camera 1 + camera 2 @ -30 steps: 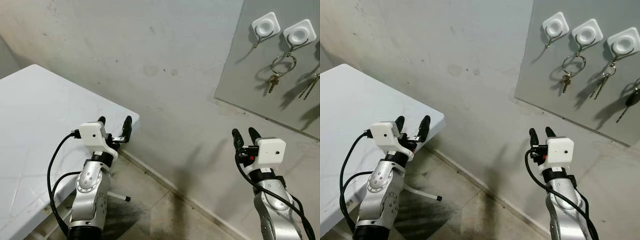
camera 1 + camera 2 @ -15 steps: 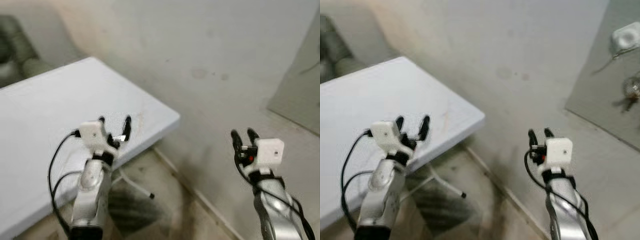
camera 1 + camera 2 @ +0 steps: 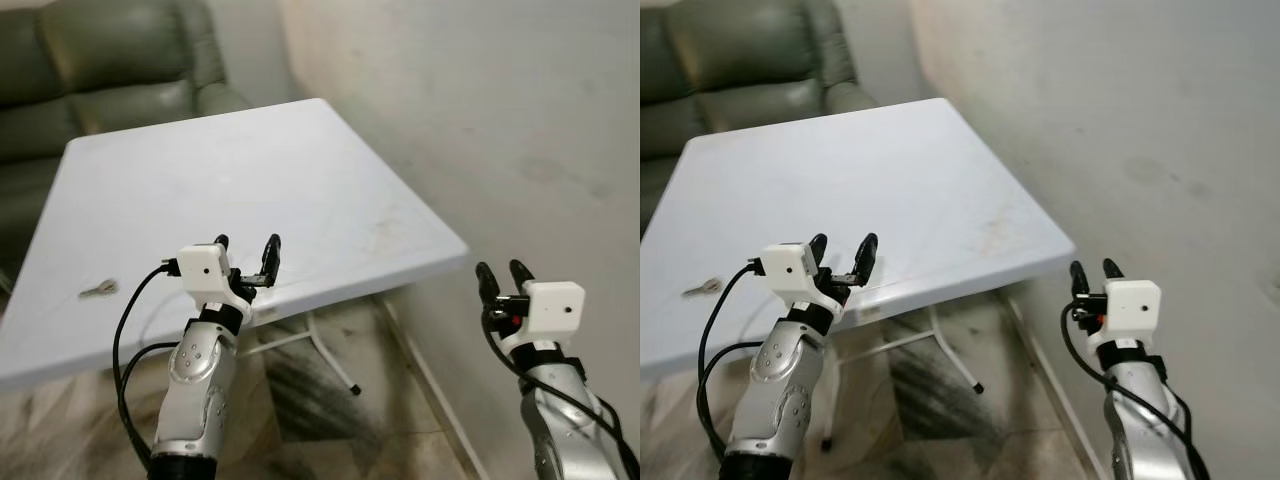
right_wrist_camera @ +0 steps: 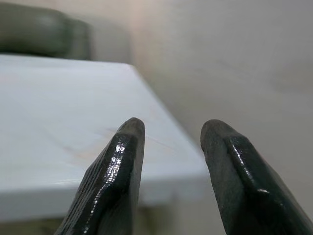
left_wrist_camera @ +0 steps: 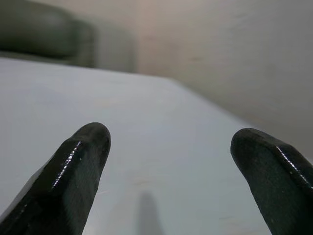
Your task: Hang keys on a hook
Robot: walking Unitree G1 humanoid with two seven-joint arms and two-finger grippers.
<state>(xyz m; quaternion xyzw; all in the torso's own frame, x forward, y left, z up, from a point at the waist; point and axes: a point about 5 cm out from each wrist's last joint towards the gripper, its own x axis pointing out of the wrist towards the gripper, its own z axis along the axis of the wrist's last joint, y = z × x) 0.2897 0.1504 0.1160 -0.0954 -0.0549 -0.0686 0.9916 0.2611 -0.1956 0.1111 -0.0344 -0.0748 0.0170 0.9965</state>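
Hooks gone from view — keys (image 3: 98,290) on white table (image 3: 300,170), no writing legible.

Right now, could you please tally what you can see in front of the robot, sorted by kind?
Grippers: 2, the left gripper open over the table's near edge, the right gripper open beside the wall.
Tables: 1, the white table.
Keys: 1, the key lying on the table's left part.
Sofas: 1, the green sofa behind the table.
Total: 5.
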